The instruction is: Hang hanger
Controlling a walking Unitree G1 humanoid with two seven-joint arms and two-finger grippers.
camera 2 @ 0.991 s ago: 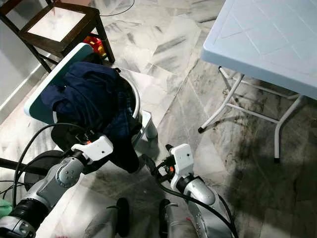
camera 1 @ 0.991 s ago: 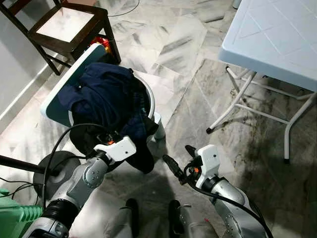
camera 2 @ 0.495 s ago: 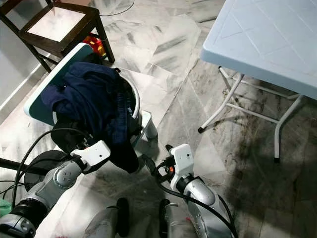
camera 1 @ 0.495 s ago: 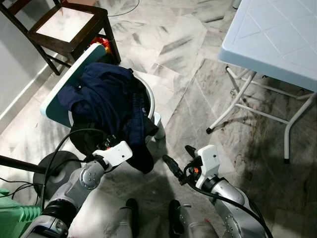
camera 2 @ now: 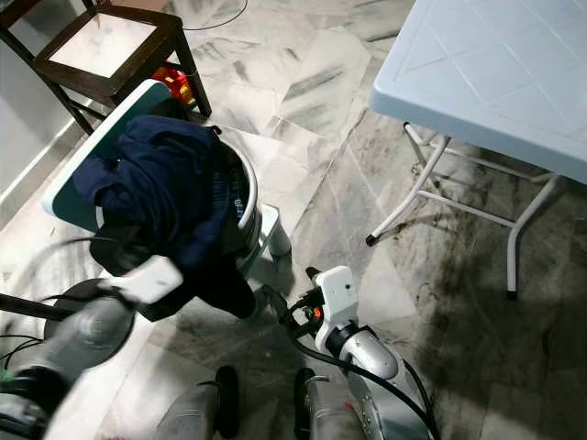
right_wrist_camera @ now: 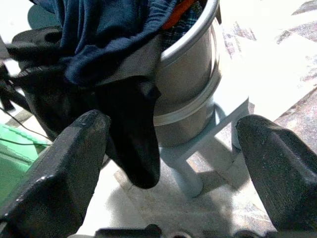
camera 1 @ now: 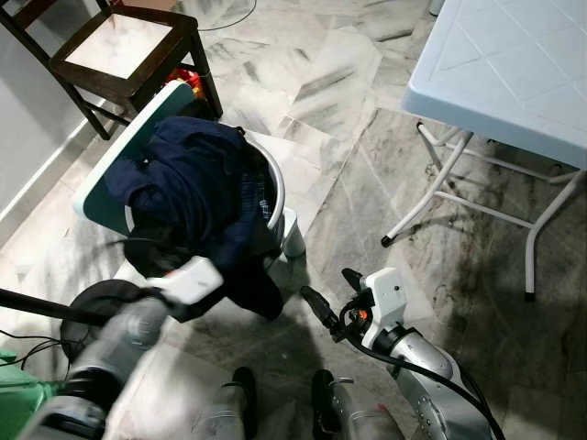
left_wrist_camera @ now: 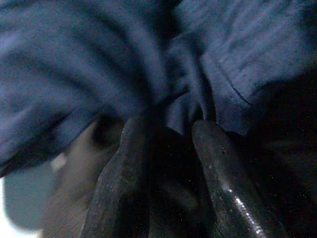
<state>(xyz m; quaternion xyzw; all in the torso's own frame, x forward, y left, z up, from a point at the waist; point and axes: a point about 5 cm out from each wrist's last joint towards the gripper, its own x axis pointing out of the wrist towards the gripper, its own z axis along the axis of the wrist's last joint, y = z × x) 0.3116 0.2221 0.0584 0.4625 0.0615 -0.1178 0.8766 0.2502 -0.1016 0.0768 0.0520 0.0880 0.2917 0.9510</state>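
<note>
Now the left gripper (left_wrist_camera: 171, 134), clenched on navy clothes (camera 1: 197, 179), has pulled back, blurred; right gripper (camera 1: 327, 293) gapes.

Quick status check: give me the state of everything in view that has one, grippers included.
Left gripper: fingers pinching a fold of the dark blue garment.
Right gripper: open, holding nothing, low beside the basin.
Dark blue garment: heaped, spilling over the basin rim.
Metal basin: overfull with clothes, upright on a pale stool.
Folding table: standing, legs unfolded.
Wooden chair: upright.
</note>
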